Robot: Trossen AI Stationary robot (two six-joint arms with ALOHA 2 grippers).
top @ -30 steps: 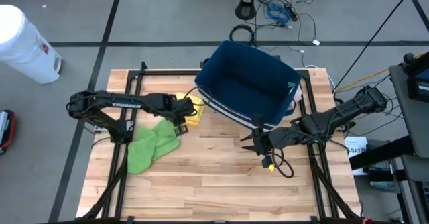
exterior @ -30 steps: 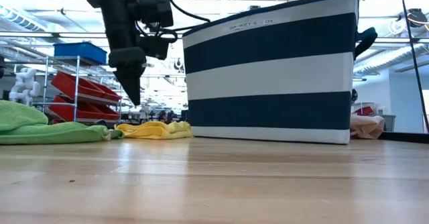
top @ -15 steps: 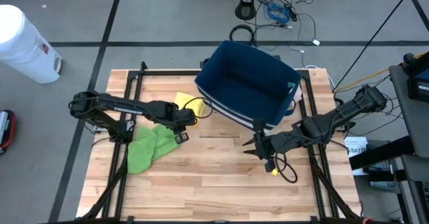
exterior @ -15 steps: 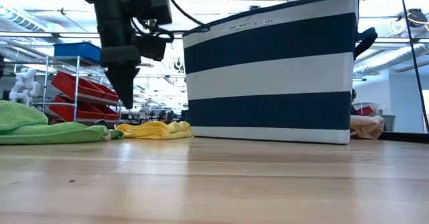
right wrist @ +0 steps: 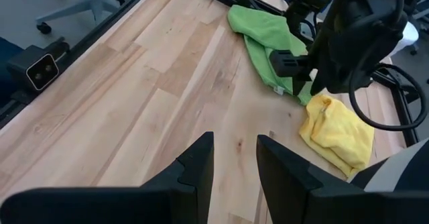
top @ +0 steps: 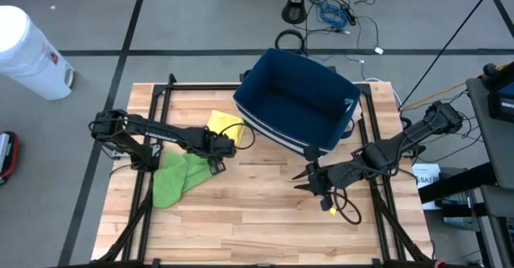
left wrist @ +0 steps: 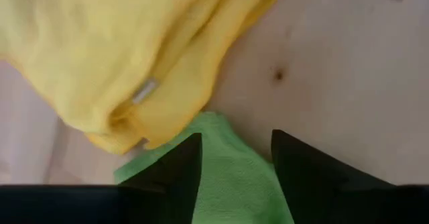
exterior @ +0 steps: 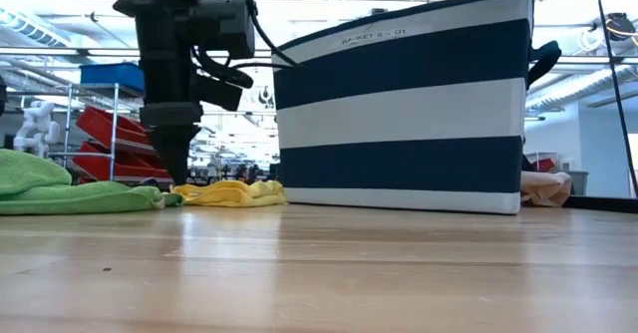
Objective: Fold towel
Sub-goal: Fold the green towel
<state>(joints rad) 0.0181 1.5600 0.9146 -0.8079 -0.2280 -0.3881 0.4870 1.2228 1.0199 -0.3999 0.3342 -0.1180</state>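
Yellow towel (top: 224, 123) now lies released, crumpled beside the striped basket (top: 299, 101), left gripper (top: 217, 153) having come down over the green towel's corner with fingers parted and empty, right gripper (top: 310, 179) waiting part-open mid-table; folding not started.

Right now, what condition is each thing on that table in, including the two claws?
Yellow towel: crumpled, lying flat on the table beside the basket.
Green towel: loosely bunched, unfolded, touching the yellow one.
Striped basket: upright, open at the top, looks empty.
Left gripper: open, empty, over the spot where the two towels meet.
Right gripper: slightly open, empty, waiting over bare wood.
Table: wooden.
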